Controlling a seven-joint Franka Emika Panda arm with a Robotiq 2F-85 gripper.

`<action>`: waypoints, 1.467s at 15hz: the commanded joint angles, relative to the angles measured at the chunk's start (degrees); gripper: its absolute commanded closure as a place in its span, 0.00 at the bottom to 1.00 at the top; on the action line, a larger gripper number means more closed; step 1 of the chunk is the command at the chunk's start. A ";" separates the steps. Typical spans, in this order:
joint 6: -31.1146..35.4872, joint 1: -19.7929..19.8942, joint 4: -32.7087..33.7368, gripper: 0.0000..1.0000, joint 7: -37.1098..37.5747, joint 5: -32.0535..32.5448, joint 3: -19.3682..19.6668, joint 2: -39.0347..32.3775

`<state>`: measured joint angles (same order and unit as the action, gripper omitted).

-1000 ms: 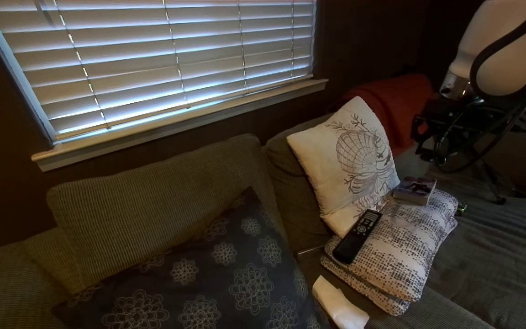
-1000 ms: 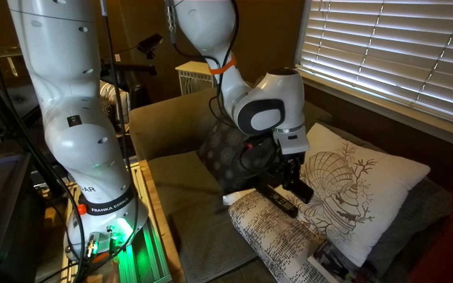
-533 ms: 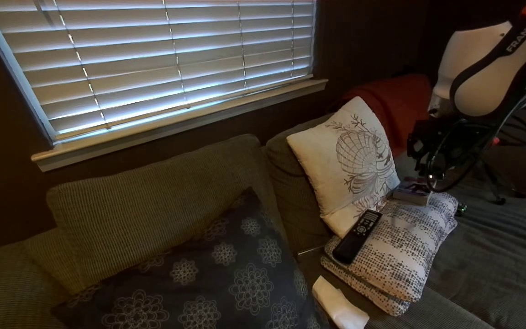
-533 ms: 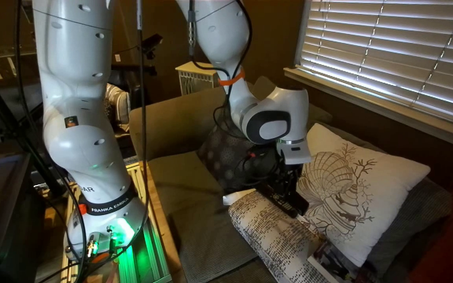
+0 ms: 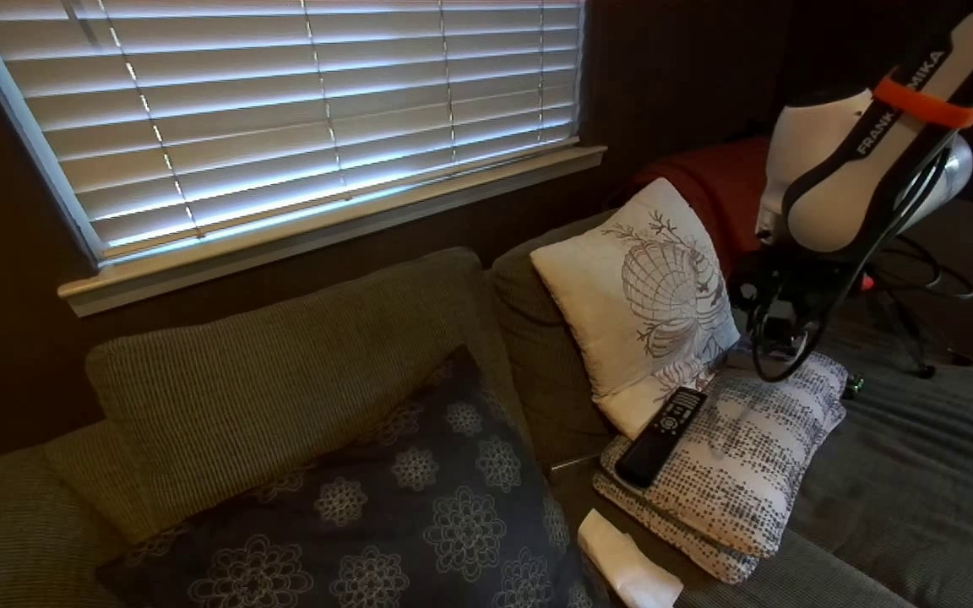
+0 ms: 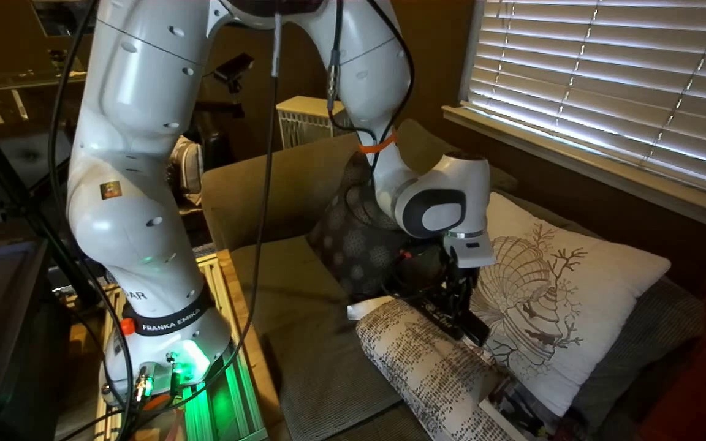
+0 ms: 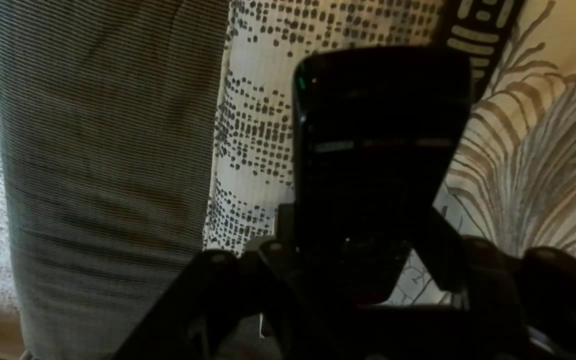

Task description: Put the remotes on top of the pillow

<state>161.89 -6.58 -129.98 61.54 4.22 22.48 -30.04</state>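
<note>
A black remote [image 5: 660,437] lies on the grey-and-cream pillow [image 5: 761,456], near its edge by the white cushion. This remote also shows in the wrist view [image 7: 480,37], and the pillow shows there too [image 7: 255,125]. My gripper [image 6: 460,300] is shut on a second black remote [image 7: 378,115], which sticks out forward between the fingers. The held remote [image 6: 475,329] hangs low over the pillow, tilted, close to the lying remote. Whether it touches the pillow I cannot tell. In an exterior view the gripper [image 5: 778,325] is dark and hides the held remote.
A white shell-print cushion [image 6: 549,300] leans right beside the gripper. A book [image 6: 506,407] lies on the pillow's far end. A dark floral cushion [image 5: 385,515] and a white cloth [image 5: 628,561] are on the sofa. A red blanket [image 5: 706,194] lies behind.
My gripper has come down toward the pillow with the held remote, shifting down and left in an exterior view and now covering the book there. The lying remote and pillow have not moved.
</note>
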 commanded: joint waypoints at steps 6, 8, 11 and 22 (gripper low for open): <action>-1.49 2.02 9.31 0.65 0.97 -7.29 -2.66 -10.78; -1.96 2.33 11.19 0.65 0.96 -8.68 -3.14 -12.76; -2.38 2.21 13.40 0.65 1.43 -10.00 -3.21 -15.15; -11.06 2.84 20.54 0.65 2.72 -10.45 -3.35 -20.90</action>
<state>155.20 -4.50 -112.72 63.02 -5.16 19.44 -49.35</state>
